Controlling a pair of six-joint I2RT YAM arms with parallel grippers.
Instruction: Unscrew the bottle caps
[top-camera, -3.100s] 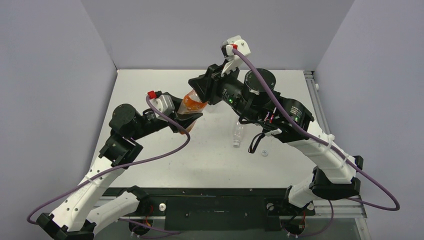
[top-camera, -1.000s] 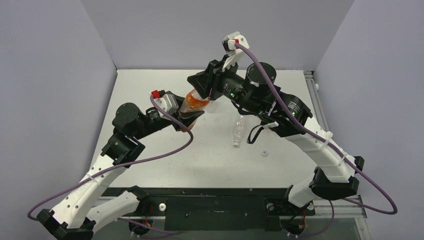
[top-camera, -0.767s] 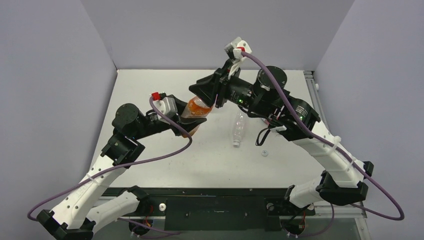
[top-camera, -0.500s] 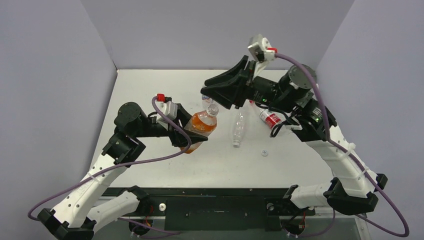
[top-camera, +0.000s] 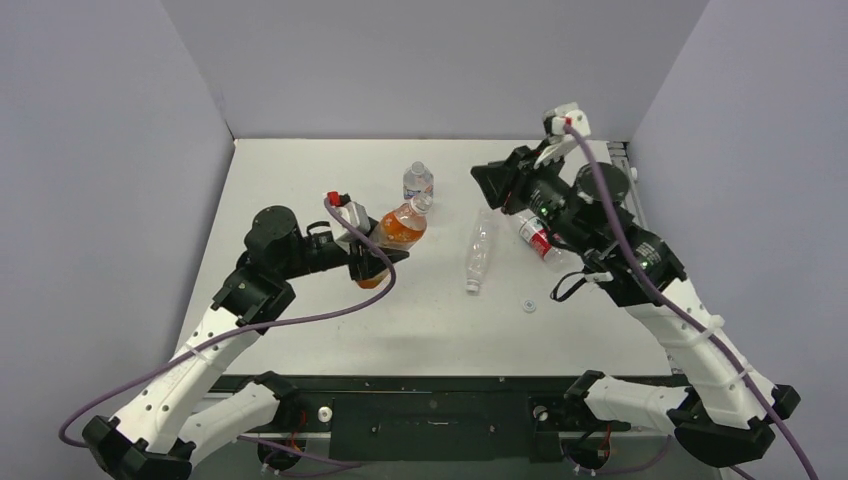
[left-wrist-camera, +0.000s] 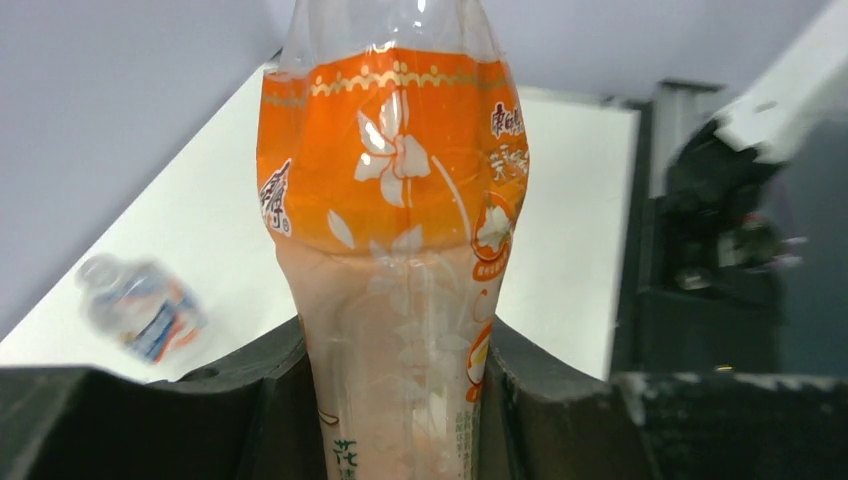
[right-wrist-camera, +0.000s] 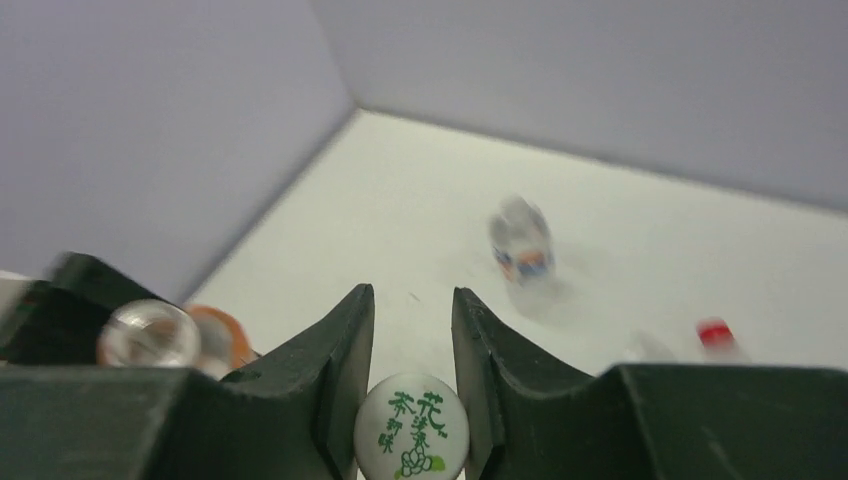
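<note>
Overhead: the left gripper (top-camera: 372, 262) clamps the clear plastic bottle with the orange label (top-camera: 398, 228); a small whitish round cap (top-camera: 529, 305) lies well right of it. Left wrist: both jaws squeeze that bottle's waist. Right wrist: the right gripper (right-wrist-camera: 412, 300) pinches a green-printed whitish screw cap (right-wrist-camera: 411, 428), right of the bottle's open mouth.

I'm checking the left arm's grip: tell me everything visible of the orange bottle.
The orange bottle is clear plastic wrapped in an orange label with white flowers and writing, paler below. Its mouth is open, uncapped. It is held tilted above the table, neck pointing away from the arm, with the left gripper shut on its lower body.
</note>
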